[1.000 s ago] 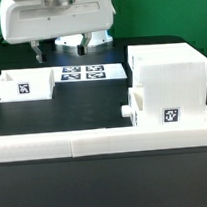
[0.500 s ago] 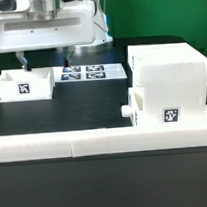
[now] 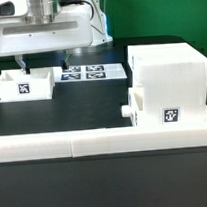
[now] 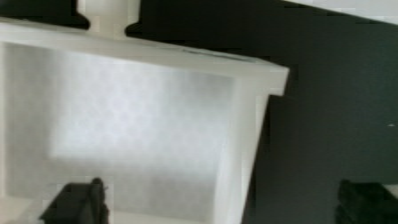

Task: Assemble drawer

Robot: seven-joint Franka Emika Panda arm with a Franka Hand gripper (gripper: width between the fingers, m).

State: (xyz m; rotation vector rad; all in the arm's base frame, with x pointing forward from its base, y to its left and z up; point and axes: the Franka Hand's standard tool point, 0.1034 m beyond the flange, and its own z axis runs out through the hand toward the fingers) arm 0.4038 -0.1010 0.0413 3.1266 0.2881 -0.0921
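Tray [image 3: 23, 87] lies just below end effector [image 3: 46, 64].

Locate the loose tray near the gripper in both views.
Exterior view: the loose tray sits on the table at the exterior view's left, tag toward the camera.
Wrist view: it fills most of the picture, seen from above, knob visible.
Shared landmark: the gripper, its dark fingers at the tray.

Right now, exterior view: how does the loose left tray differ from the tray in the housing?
The loose tray stands free on the table; the seated tray sits partly inside the housing. The open gripper hangs over the loose tray, not the seated tray. The seated tray's knob shows in the exterior view; the loose tray's does not. Both are white.
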